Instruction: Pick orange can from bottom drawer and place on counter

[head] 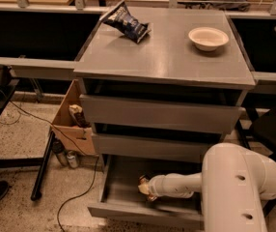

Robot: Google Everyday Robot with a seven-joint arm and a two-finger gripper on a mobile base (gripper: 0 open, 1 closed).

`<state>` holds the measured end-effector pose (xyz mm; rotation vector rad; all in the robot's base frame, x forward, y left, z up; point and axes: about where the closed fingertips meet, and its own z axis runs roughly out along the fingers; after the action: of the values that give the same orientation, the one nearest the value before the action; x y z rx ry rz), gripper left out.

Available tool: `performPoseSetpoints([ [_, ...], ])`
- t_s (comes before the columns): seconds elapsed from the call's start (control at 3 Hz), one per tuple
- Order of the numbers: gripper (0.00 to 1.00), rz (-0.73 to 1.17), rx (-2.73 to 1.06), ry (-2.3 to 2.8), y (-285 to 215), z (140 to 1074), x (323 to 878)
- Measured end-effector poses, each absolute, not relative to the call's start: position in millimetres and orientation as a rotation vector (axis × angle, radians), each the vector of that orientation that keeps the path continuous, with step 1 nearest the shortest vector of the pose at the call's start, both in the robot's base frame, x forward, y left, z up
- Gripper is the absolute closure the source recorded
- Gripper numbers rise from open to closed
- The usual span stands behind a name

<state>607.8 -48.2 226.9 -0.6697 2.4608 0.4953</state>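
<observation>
The bottom drawer (121,180) is pulled open at the foot of the grey cabinet. My gripper (146,188) reaches into it from the right on a white arm (234,187). It sits low inside the tray, left of middle. A small orange-brown thing, the orange can (142,188), shows right at the gripper's tip and is mostly hidden by it. The counter (167,52) is the broad grey top of the cabinet, well above the gripper.
A white bowl (208,37) and a dark chip bag (126,22) lie on the counter. Two upper drawers are closed. On the floor at left are a cardboard box (72,123), a small can (73,159), a black pole (42,167) and cables.
</observation>
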Motion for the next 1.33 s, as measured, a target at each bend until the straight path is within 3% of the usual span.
performPoseSetpoints([
  [1.33,1.00,0.364,-0.765,2.422,-83.8,436.0,585.1],
])
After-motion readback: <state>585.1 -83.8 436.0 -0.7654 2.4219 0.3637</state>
